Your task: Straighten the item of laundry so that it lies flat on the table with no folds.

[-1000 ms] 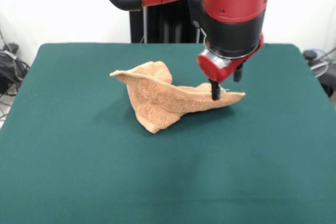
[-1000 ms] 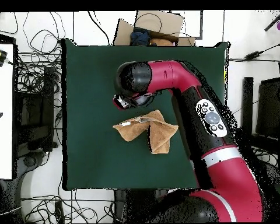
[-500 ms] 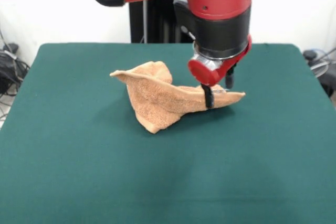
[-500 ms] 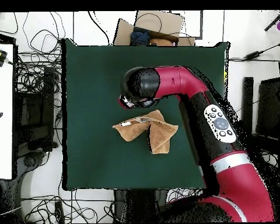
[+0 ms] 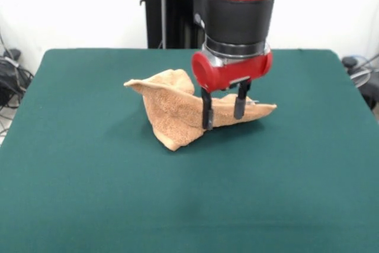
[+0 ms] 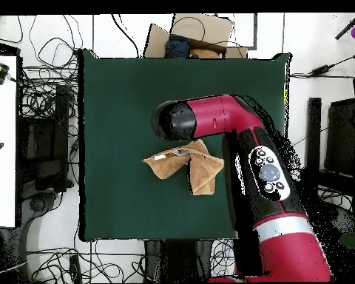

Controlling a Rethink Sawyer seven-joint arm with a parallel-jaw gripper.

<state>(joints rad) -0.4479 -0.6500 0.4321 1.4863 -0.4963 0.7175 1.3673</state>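
Note:
The orange-tan towel [image 5: 177, 114] lies crumpled and folded in the middle of the green table [image 5: 89, 194], with one corner pointing right and one raised at the left. It also shows in the overhead view [image 6: 188, 166]. My gripper [image 5: 223, 112] hangs in front of the towel's right part, open, with nothing between its two black fingers [image 5: 206, 114]. In the overhead view the arm's wrist [image 6: 177, 120] covers the gripper, just above the towel.
The table's edges [image 6: 84, 148] are ringed by cables and gear on the floor. A cardboard box [image 6: 199, 33] sits beyond the table's top edge in the overhead view. The red arm [image 6: 262, 170] crosses the table's right side.
The gripper has swung left along the towel and turned, so both fingers now show side by side. The towel has not moved.

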